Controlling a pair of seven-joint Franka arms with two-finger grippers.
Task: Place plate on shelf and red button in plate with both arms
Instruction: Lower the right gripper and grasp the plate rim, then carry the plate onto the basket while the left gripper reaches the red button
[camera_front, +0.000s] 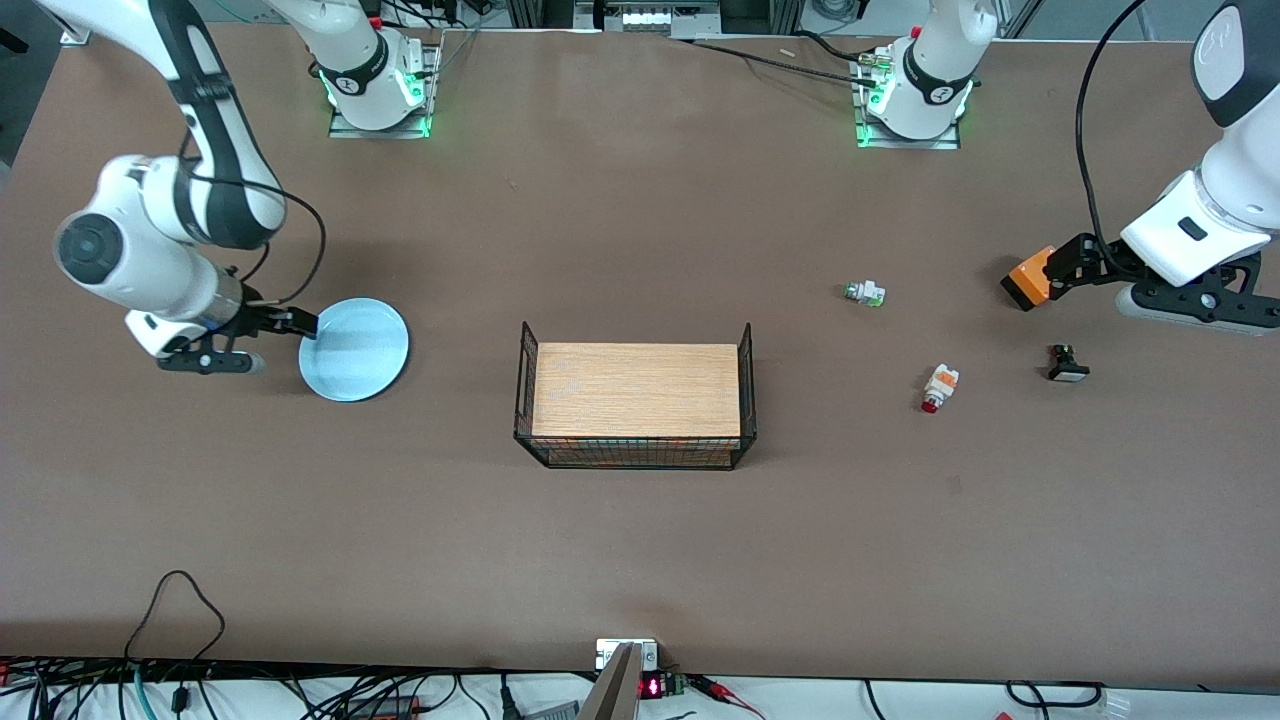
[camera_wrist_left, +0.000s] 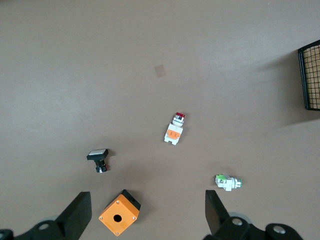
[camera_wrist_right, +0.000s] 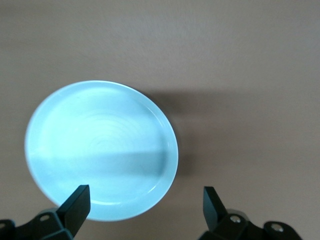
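The pale light-blue plate (camera_front: 355, 350) lies flat on the table toward the right arm's end. My right gripper (camera_front: 288, 324) hangs open over the plate's outer rim; in the right wrist view the plate (camera_wrist_right: 102, 150) has its edge between the spread fingers (camera_wrist_right: 75, 205) of my gripper (camera_wrist_right: 144, 207). The red button (camera_front: 938, 388) lies on its side toward the left arm's end and also shows in the left wrist view (camera_wrist_left: 175, 131). My left gripper (camera_front: 1062, 270) is open and empty over an orange box with a black hole (camera_wrist_left: 119, 212), apart from the red button.
A black wire basket with a wooden board (camera_front: 635, 400) stands mid-table. A green-tipped white switch (camera_front: 865, 293) lies farther from the front camera than the red button. A black switch with a white cap (camera_front: 1067, 365) lies beside the orange box (camera_front: 1030, 281).
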